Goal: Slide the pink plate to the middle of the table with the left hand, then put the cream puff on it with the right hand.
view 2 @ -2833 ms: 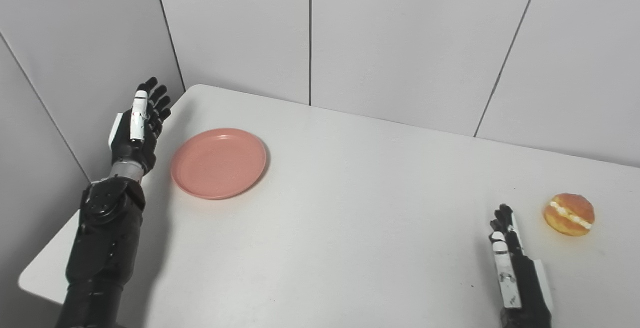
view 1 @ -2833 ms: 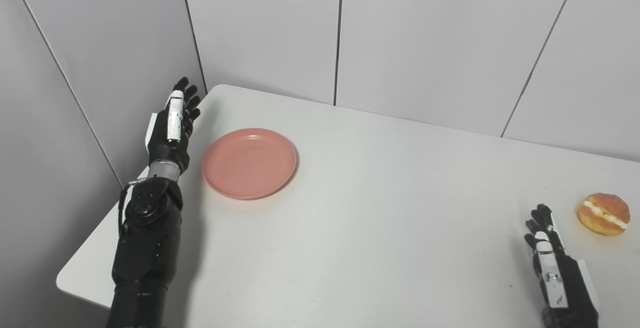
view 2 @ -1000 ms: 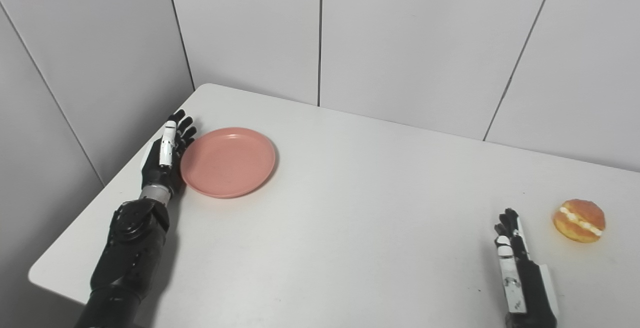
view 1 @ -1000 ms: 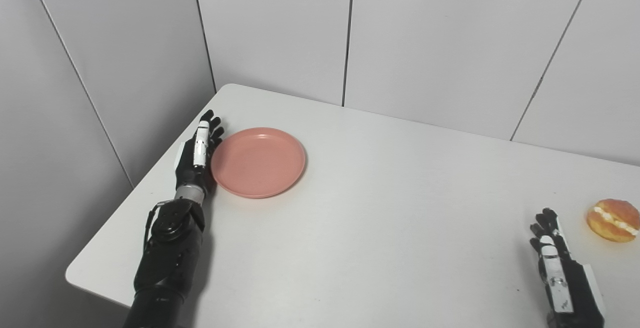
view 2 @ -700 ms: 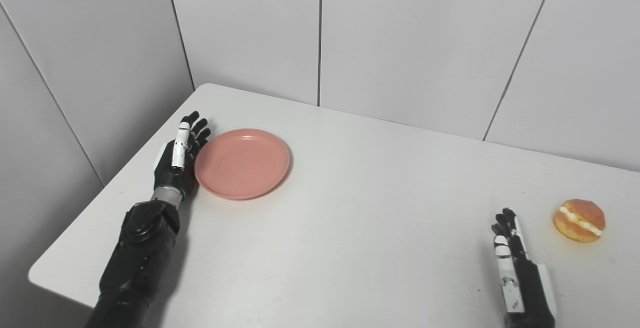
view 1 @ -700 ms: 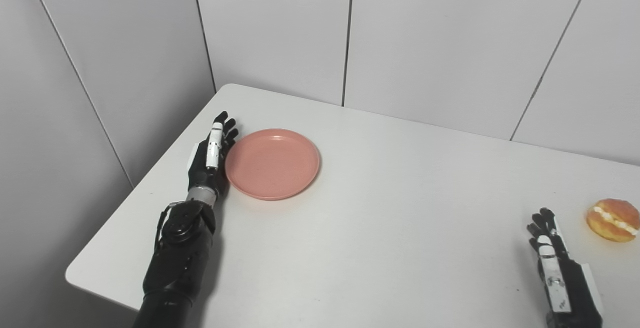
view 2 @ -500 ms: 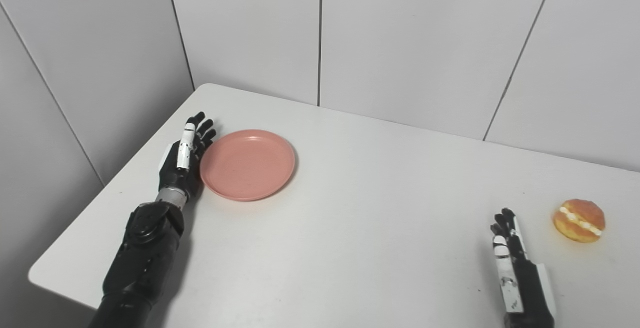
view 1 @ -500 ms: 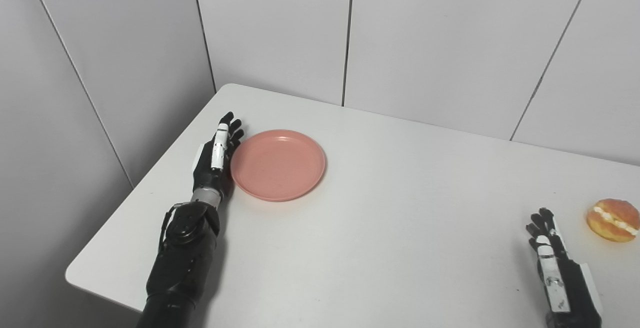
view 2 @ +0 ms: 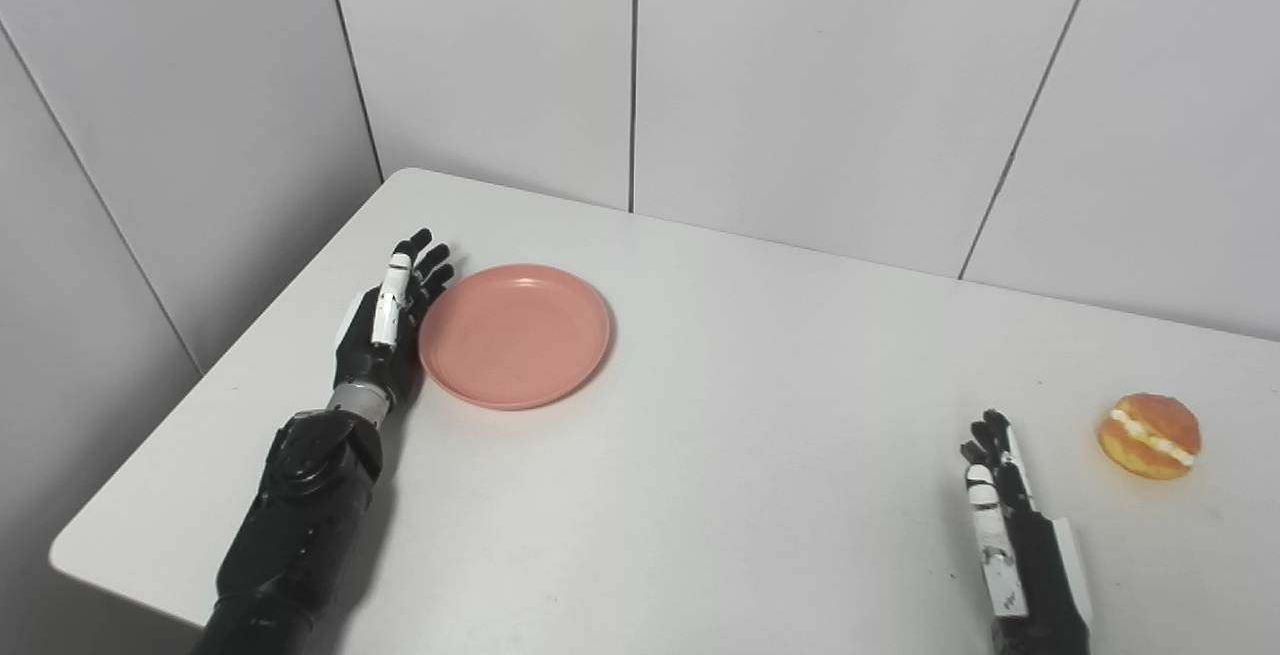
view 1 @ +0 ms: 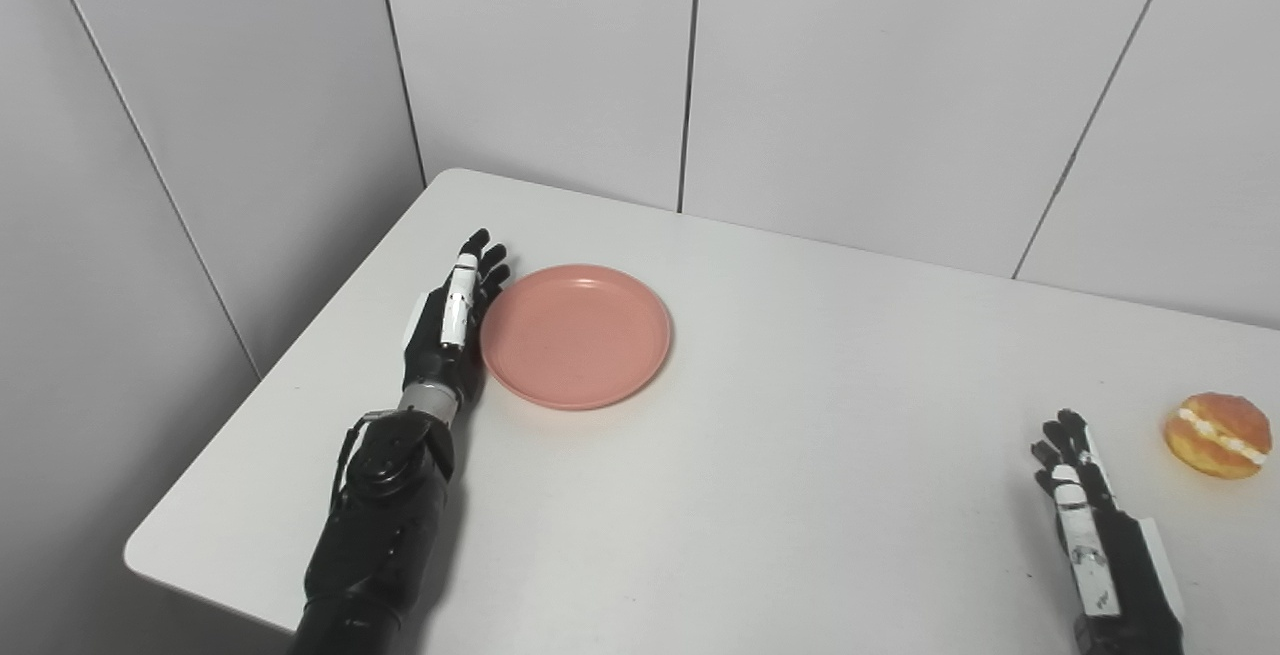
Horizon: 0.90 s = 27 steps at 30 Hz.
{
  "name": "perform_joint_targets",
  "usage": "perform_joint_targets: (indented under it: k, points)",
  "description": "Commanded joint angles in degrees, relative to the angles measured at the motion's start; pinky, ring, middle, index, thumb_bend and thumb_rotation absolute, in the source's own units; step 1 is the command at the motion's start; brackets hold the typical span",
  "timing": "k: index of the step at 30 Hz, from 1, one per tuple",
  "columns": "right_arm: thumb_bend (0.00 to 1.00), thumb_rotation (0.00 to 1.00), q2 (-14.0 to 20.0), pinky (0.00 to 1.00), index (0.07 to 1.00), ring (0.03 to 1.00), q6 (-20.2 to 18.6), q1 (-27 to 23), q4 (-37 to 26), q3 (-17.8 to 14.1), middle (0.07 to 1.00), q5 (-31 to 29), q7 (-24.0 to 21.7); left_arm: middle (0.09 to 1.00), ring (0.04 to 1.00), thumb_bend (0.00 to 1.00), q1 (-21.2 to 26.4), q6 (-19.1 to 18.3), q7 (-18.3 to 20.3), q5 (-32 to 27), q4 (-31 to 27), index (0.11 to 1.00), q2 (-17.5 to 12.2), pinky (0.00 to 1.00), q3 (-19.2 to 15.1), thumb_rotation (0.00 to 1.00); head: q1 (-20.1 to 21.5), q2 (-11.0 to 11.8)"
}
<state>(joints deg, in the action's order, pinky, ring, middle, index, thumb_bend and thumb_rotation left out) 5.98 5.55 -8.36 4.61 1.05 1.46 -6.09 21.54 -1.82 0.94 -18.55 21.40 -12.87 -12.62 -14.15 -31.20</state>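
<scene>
Fingers of the left hand are stretched out straight and a little spread, grasping nothing; the hand stands on edge with its inner side pressed against the rim of the pink plate at the plate's nine o'clock. Its black forearm runs back from there toward six o'clock, off the near edge of the white table.

That plate sits flat and bare on the left part of the table, short of the middle. Measured from the table's centre, it lies at about ten o'clock.

Over on the far right, at roughly three o'clock from the centre, the cream puff rests on the tabletop, golden brown with a white line of filling across it. Nothing touches it.

At the puff's seven o'clock, near it but clearly apart, the right hand waits low by the near edge, also on edge, fingers extended forward and released, empty. Grey wall panels stand behind the table at twelve o'clock.
</scene>
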Motion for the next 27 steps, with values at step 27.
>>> perform_joint_targets:
  k: [27]
  points:
    - [0.31,0.99,-2.59,0.99,1.0,0.981,-2.26,1.08,-1.75,0.84,1.0,-1.54,0.33,0.919,0.919,0.44,-2.36,-7.51,5.14,5.14,-4.38,0.905,9.26,0.91,11.65,1.0,6.63,-3.29]
